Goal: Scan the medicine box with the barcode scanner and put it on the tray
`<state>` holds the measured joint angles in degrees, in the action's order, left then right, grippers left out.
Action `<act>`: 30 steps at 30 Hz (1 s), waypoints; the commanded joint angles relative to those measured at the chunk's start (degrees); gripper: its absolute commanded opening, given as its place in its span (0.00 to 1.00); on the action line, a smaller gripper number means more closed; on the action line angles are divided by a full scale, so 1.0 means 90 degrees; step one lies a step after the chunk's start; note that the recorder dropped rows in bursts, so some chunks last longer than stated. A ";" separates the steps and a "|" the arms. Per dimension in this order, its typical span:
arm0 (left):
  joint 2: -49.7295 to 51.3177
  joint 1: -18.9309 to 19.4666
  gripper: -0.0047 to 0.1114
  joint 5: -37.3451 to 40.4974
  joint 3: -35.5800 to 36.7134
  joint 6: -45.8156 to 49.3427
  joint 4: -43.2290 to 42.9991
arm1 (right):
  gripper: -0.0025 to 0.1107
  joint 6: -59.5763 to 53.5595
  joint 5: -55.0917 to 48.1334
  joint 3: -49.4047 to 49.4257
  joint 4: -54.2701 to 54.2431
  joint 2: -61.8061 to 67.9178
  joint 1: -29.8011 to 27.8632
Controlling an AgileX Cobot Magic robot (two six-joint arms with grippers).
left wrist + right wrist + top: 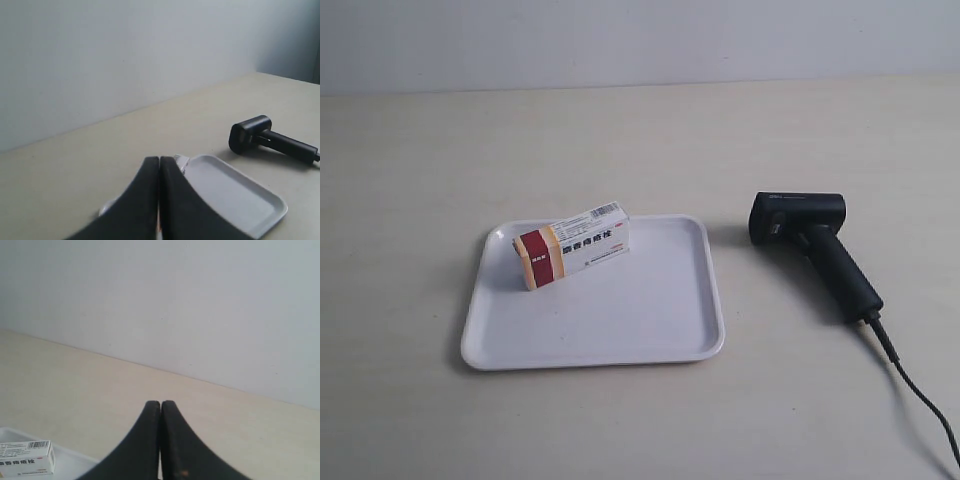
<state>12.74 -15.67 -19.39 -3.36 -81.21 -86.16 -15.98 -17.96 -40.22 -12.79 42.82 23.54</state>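
Nearest the lens in each wrist view was the arm's own hand: the left hand point(159, 165) had its two dark fingers pressed together with nothing between them, and the right hand point(160, 407) was closed and empty in the same way. Just beyond the left hand lay the white tray point(240, 195), and a sliver of the medicine box point(180, 161) peeked out beside the fingers, mostly hidden by them. The right wrist view caught the medicine box point(26, 458) more plainly, barcode showing, sitting on a corner of the tray point(75, 459). Farther off in the left wrist view, the barcode scanner point(270, 140) rested on the desk point(75, 175), apart from the tray. The exterior view set it all out: the medicine box point(572, 245) lay flat inside the tray point(620, 330) toward its far side, while the barcode scanner point(815, 245) lay on its side on the desk point(420, 170) just beside the tray, its cable point(920, 400) trailing off. Neither arm appeared in that view. Judged from this, the placing looked done and both hands were free (whether the box was ever scanned, nothing here could show). Only the exterior view gave the whole layout; only the wrist views showed the hands.
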 commanded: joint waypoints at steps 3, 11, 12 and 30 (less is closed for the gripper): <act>-0.0502 -0.0036 0.06 0.0709 0.0068 0.0578 0.0375 | 0.02 0.0001 -0.0001 -0.0022 -0.0042 -0.0021 -0.0037; -0.0565 -0.0036 0.06 0.1967 0.0077 0.9024 0.8661 | 0.02 0.0001 -0.0001 -0.0022 -0.0057 -0.0021 -0.0037; -0.0565 -0.0036 0.06 0.1967 0.0082 0.9558 0.9173 | 0.02 0.0001 -0.0001 -0.0022 -0.0057 -0.0021 -0.0037; -0.1416 0.1741 0.06 0.3404 0.0373 0.9094 0.9832 | 0.02 0.0001 0.0022 -0.0022 -0.0055 -0.0021 -0.0037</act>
<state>0.39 -0.23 10.95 -0.12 2.22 2.72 -15.88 -18.21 -40.22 -13.08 42.82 23.54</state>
